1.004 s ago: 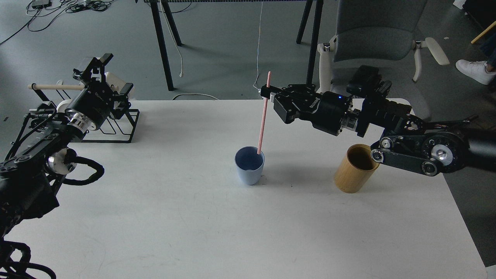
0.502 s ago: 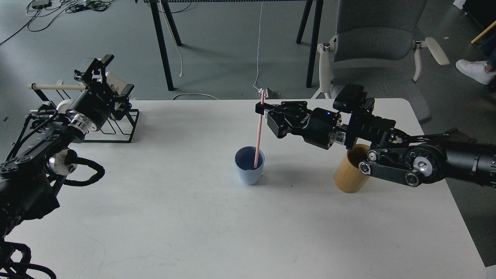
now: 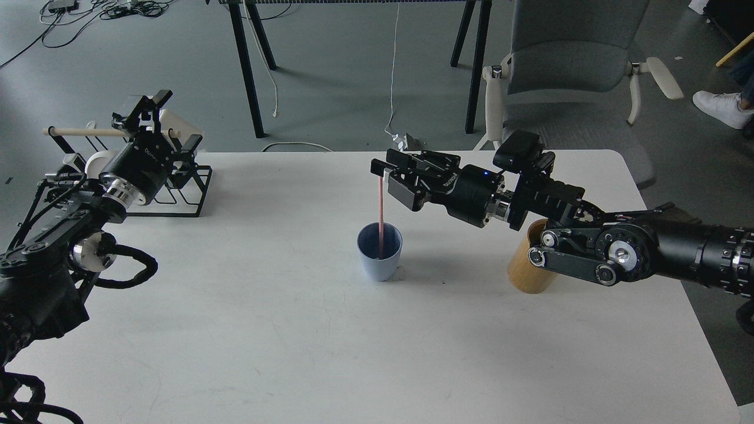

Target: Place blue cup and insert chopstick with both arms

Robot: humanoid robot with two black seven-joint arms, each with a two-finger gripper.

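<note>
The pale blue cup stands upright near the middle of the white table. The pink-red chopstick stands almost vertical with its lower end inside the cup. Its upper end meets the fingertips of my right gripper, which reaches in from the right just above the cup and is shut on the stick. My left gripper is far off at the table's back left, raised over a wire rack, with its fingers spread and nothing between them.
A tan bamboo holder stands right of the cup, partly hidden under my right forearm. A black wire rack with a wooden dowel sits at the back left. A grey chair stands behind the table.
My right gripper has moved left and down, carrying the chopstick from above the rim deep into the cup and bringing it more upright. The left arm has barely shifted.
</note>
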